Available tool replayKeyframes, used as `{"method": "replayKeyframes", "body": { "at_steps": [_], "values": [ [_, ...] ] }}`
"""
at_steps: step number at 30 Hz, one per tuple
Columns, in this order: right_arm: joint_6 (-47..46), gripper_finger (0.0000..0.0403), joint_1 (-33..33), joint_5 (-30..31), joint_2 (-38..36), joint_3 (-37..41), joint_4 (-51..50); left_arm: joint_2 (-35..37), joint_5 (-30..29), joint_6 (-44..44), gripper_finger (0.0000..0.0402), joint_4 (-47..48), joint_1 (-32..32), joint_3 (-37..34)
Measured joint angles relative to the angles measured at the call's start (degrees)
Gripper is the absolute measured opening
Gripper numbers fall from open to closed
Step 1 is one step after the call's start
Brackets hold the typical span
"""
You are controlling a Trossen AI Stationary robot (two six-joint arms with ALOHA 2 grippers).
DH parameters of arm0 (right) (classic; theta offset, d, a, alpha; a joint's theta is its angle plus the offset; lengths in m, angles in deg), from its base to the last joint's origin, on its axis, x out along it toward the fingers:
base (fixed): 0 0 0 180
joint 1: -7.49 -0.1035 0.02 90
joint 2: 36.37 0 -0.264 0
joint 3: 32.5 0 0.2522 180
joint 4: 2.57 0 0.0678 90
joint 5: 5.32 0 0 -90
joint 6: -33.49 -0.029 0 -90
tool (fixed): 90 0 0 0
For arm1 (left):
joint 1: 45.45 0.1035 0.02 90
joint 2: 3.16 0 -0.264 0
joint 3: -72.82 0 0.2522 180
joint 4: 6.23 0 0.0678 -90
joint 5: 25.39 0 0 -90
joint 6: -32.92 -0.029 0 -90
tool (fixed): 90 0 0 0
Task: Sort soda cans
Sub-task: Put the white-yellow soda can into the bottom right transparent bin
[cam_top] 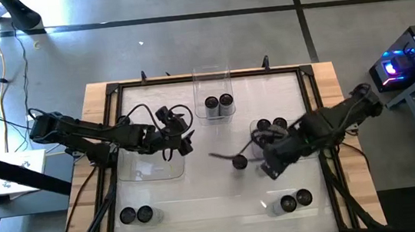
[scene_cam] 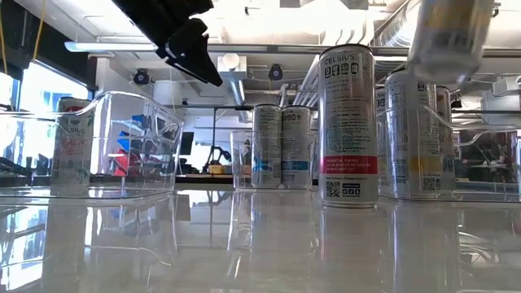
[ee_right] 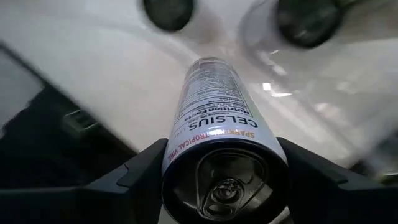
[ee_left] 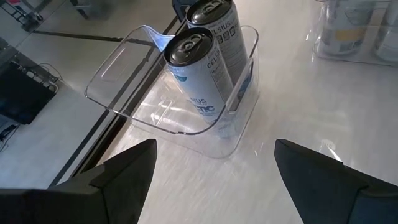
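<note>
While the right gripper point(ee_right: 224, 168) clamps one soda can point(ee_right: 217, 124) by its sides and holds it clear of the table at the right, ten cans can be counted from above. One can point(cam_top: 239, 161) stands alone near the table's middle. A clear tray point(cam_top: 211, 75) at the far edge holds two upright cans point(cam_top: 211, 102). A second tray point(cam_top: 255, 132), partly under the right arm, holds two more point(cam_top: 264, 125). A third tray point(cam_top: 151, 172) on the left has one can in it. Pairs stand at the near left point(cam_top: 128, 215) and near right point(cam_top: 303, 196); whether trays surround them cannot be told. The left gripper point(cam_top: 180, 138), fingers spread wide and holding nothing, hangs just beside the left tray.
</note>
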Motion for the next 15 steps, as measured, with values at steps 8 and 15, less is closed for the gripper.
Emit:
{"method": "replayKeyframes", "body": {
  "at_steps": [8,15],
  "values": [
    [7.29,0.0241,4.33,-6.17,-0.31,0.12,-0.31,0.0,0.41,-0.02,0.0321,0.05,-0.24,0.0],
    [4.82,0.0241,4.19,-7.61,-2.33,0.95,0.3,0.0,0.76,-0.04,0.0321,0.04,-0.24,0.0]
  ]
}}
